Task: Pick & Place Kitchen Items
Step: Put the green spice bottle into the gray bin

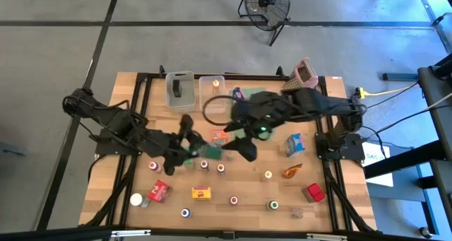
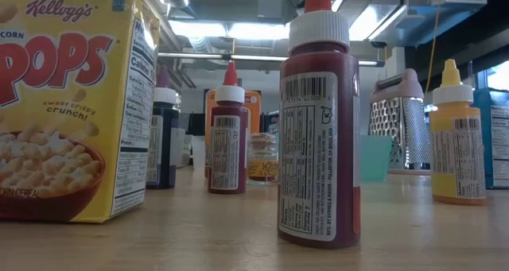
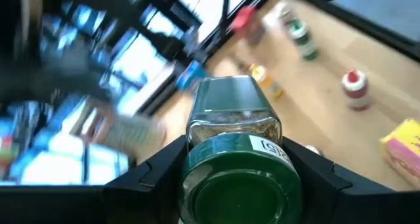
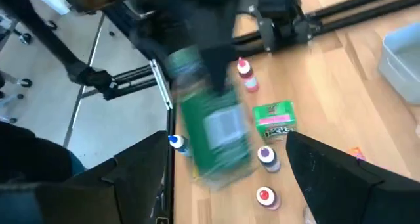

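- Midway across the wooden table point(image 1: 127, 128), the left gripper point(image 1: 188, 151) reaches in from the left of a green-capped spice jar point(image 1: 210, 151). Its arm stretches back to the table's left edge.
- Left of the jar and nearer the front edge, a red carton point(image 1: 160, 191) lies beside a white-capped bottle point(image 1: 135, 198). A yellow carton point(image 1: 203, 193) sits almost straight in front of the jar.
- The left gripper's fingers point(image 3: 154, 170) are partly closed and clamp the jar on both sides just behind its green cap. The left wrist view shows the glass body pointing away from the camera, with pale flakes inside.
- Two small squeeze bottles, one red-tipped and one purple-tipped, stand just in front of the held jar, and an orange carton point(image 1: 219, 136) lies just behind it.
- Immediately right of the jar, the right gripper point(image 1: 240, 148) faces it. In the right wrist view its jaws stand wide apart with the jar between them, clear of both fingers.
- Farther right of the jar, a blue carton point(image 1: 294, 143) stands near the table's right rail. An orange packet point(image 1: 292, 172) and another red carton point(image 1: 315, 192) lie in front of it.
- Behind and right of the jar, at the back edge, stands the pinkish box grater point(image 1: 305, 73). Two clear bins point(image 1: 179, 89) sit behind and left of the jar.
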Tool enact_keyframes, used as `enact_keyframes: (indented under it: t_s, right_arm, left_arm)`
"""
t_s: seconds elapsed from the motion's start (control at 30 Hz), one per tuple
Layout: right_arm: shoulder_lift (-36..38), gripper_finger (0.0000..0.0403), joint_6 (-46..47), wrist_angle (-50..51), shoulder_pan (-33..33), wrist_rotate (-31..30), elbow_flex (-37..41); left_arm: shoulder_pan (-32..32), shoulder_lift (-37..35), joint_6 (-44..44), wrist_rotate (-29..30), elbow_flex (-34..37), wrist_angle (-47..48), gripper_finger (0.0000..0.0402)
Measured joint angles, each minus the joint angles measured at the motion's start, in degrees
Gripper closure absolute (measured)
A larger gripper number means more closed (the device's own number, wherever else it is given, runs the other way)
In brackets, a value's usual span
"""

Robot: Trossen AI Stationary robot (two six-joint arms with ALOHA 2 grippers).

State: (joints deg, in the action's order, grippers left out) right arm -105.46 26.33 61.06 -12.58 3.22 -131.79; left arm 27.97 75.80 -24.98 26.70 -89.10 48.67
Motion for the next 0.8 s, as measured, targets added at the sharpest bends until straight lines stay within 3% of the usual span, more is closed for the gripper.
enact_keyframes:
  t_s: [0.2,0.33,0.5,0.8]
  right_arm:
    - [1.8,0.0090,-2.7,0.2,-3.3,-2.9,0.0]
    - [1.8,0.0089,-4.4,1.7,-5.5,-2.8,0.0]
    - [1.8,0.0089,-5.8,6.0,-7.4,-5.2,0.0]
    - [2.7,0.0091,-7.1,13.9,-11.3,-11.0,0.1]
  left_arm:
    - [-1.7,-2.8,8.1,7.8,-0.9,11.5,0.0203]
    - [-6.6,-2.5,15.3,8.2,-4.7,21.8,0.0203]
    - [-16.3,-1.9,15.7,5.4,-7.7,27.9,0.0203]
    - [-40.6,1.1,12.3,-7.2,-8.0,34.5,0.0203]
